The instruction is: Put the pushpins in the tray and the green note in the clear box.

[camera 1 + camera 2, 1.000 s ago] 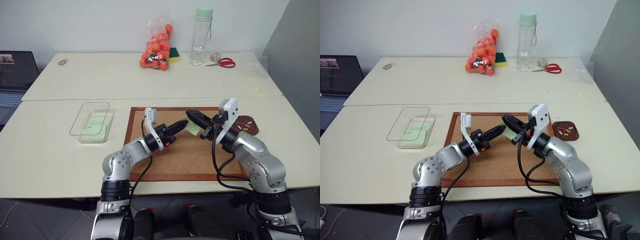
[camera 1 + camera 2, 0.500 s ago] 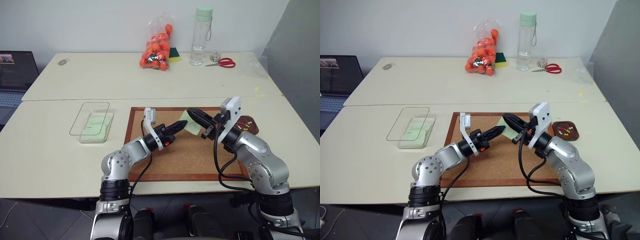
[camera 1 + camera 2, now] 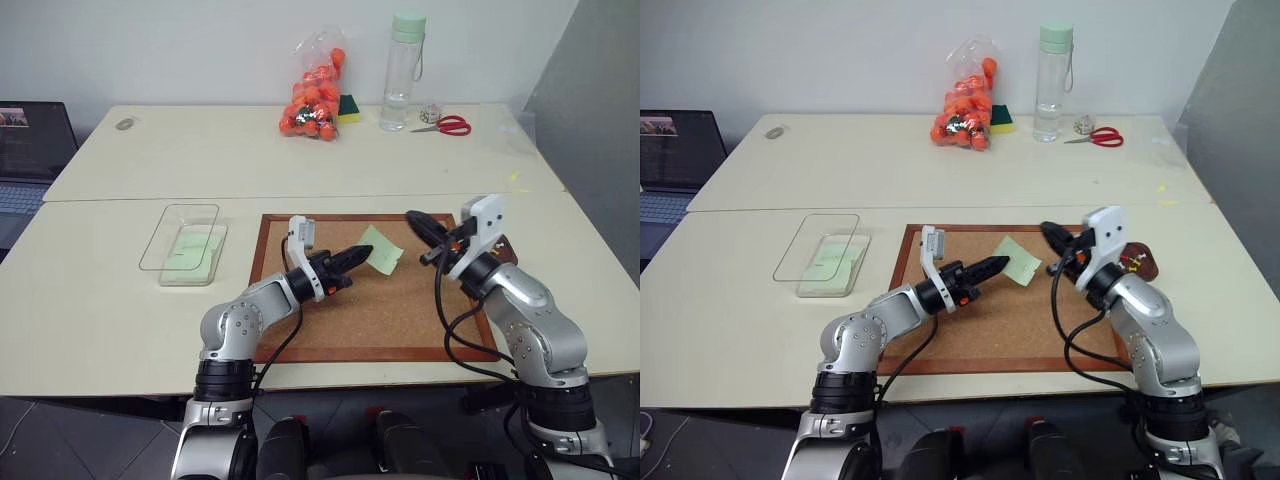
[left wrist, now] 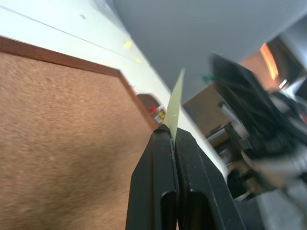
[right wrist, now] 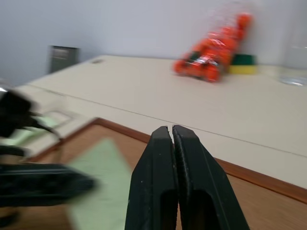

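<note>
One clear box [image 3: 183, 243] sits on the left of the near table, with pale green paper inside; how many sheets cannot be told. Right of it lies one corkboard [image 3: 330, 320]. Above the board, the left gripper [image 3: 366, 250] pinches one green note [image 3: 383, 250] by its left corner, jaws closed on it and the note lifted off the cork. Right of the note, the right gripper [image 3: 412, 218] hovers apart from it, jaws pressed together, empty. One dark tray [image 3: 1140, 263] lies beside the board's right edge, half hidden behind the right arm. Pushpins [image 3: 1129, 264] show inside; too small to count.
</note>
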Tool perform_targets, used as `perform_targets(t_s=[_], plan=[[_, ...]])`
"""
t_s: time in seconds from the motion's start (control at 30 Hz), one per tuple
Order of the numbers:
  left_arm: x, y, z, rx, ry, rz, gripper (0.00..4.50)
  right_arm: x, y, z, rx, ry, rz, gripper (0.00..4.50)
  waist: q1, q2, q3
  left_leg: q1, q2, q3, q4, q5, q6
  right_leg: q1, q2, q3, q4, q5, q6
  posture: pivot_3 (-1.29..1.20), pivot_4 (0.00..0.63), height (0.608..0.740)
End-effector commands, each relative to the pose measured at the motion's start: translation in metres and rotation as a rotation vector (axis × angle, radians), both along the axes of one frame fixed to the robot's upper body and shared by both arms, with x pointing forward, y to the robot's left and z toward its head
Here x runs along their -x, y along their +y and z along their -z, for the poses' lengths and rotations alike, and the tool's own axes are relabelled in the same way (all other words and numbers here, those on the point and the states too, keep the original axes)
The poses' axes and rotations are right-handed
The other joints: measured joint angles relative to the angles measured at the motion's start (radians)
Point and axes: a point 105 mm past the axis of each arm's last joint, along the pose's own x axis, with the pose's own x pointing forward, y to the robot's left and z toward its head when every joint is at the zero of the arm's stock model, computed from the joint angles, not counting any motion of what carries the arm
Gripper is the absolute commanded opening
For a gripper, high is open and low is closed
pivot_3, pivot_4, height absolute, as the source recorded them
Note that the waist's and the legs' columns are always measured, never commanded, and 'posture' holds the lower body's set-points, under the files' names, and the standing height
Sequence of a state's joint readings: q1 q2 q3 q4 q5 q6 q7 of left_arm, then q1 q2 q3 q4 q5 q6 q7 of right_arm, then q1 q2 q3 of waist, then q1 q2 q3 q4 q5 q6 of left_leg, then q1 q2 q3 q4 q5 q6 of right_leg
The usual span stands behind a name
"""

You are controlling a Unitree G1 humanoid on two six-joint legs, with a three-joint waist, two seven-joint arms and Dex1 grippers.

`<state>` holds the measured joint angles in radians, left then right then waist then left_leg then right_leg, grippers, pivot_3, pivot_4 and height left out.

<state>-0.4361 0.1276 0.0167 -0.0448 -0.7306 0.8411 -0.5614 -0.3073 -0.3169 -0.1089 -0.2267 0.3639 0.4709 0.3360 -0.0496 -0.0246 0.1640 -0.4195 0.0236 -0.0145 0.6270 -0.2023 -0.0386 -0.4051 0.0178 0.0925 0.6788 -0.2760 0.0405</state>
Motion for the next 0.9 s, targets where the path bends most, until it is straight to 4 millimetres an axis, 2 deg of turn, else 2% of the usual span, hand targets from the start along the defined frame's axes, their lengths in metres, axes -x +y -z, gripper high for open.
perform_targets(t_s=[0.03, 0.2, 0.57, 0.9], plan=[[0.009, -0.012, -0.021, -0.033, -0.161, 0.065, 0.01, -0.012, -0.036, -0.010, 0.033, -0.048, 0.210, 0.00, 0.001, 0.000, 0.000, 0.000, 0.000, 0.000, 0.000, 0.000, 0.000, 0.000, 0.000, 0.000, 0.000, 0.000, 0.000, 0.00, 0.150, 0.740], [0.013, -0.014, -0.021, -0.102, -0.242, 0.110, 0.01, -0.022, -0.071, 0.001, 0.012, 0.014, 0.391, 0.00, -0.001, 0.000, 0.000, 0.000, 0.000, 0.001, -0.001, 0.000, 0.000, 0.000, 0.000, 0.001, 0.000, 0.000, 0.000, 0.00, 0.150, 0.740], [0.019, -0.018, -0.014, -0.151, -0.286, 0.139, 0.01, -0.025, -0.092, 0.023, -0.078, 0.146, 0.509, 0.00, -0.002, 0.000, 0.000, 0.000, 0.001, 0.001, -0.001, 0.000, 0.000, 0.000, 0.000, 0.001, 0.000, 0.000, 0.000, 0.00, 0.150, 0.740], [0.020, -0.020, -0.013, -0.158, -0.288, 0.150, 0.00, -0.031, -0.101, 0.031, -0.134, 0.192, 0.549, 2.25, -0.006, 0.000, 0.000, 0.000, 0.001, 0.001, -0.001, 0.000, 0.000, 0.000, 0.000, 0.001, 0.000, 0.000, 0.000, 0.00, 0.150, 0.740]])
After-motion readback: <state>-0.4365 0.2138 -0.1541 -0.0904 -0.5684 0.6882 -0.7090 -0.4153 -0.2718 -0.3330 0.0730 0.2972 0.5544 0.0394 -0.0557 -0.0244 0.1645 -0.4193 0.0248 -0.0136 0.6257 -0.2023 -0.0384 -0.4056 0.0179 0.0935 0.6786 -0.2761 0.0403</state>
